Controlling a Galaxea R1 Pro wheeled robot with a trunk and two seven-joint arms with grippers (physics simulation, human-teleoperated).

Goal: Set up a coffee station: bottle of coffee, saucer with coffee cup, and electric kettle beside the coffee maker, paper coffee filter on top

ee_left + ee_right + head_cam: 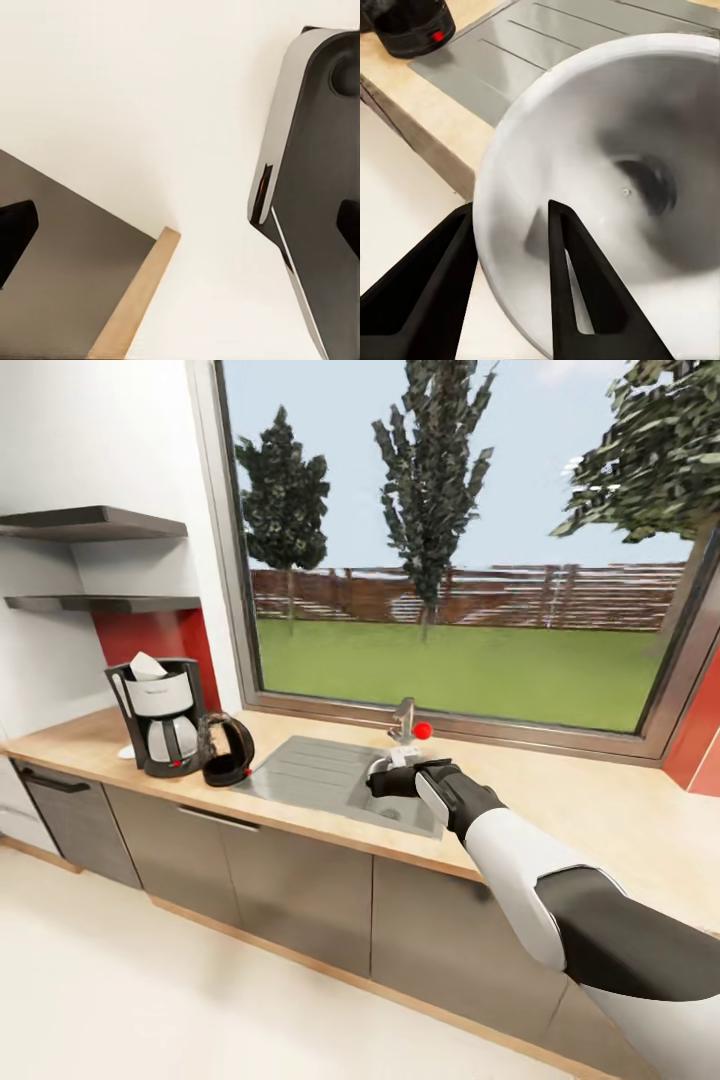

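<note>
Coffee cup rim clamped in right claw (514, 225) above sink (320, 775) (bench (560, 800) beyond bare); left claw state unclear; coffee maker (160, 715) label unreadable.

The black-and-white coffee maker (160, 717) stands upright near the surface's left end, a white paper filter (146, 666) on top. The black electric kettle (227, 749) sits touching beside it. The coffee cup (607, 187) is tilted between jaws.
</note>
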